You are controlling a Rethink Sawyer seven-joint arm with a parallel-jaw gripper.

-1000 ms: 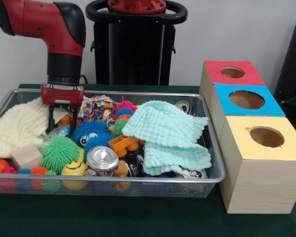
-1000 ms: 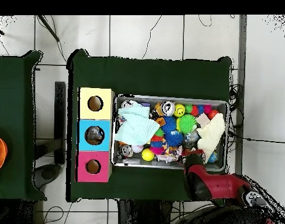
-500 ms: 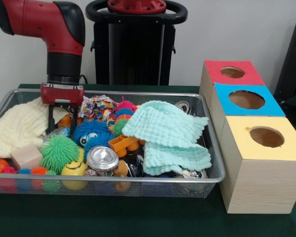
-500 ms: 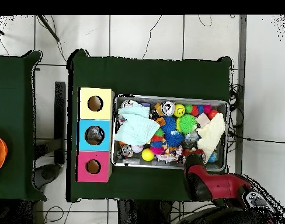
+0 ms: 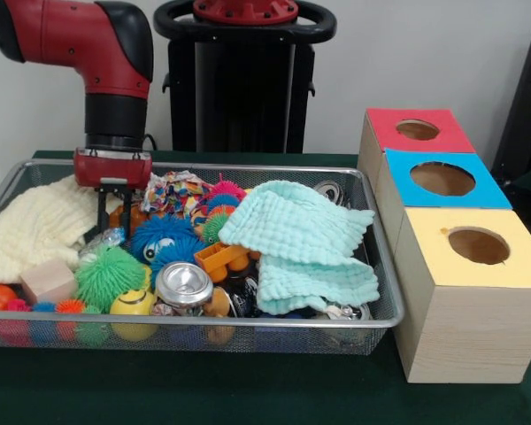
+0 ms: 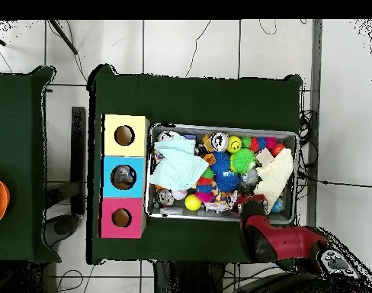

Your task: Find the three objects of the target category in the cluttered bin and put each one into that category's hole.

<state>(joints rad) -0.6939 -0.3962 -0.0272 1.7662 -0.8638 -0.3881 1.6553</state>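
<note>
Claw (image 5: 112, 215) in wire bin (image 5: 382, 266), crumpled plastic bottle just below

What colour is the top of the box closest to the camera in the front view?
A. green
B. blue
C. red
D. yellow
D. In the front view the yellow-topped box stands nearest, with the blue-topped box behind it and the red-topped box farthest back.
</note>
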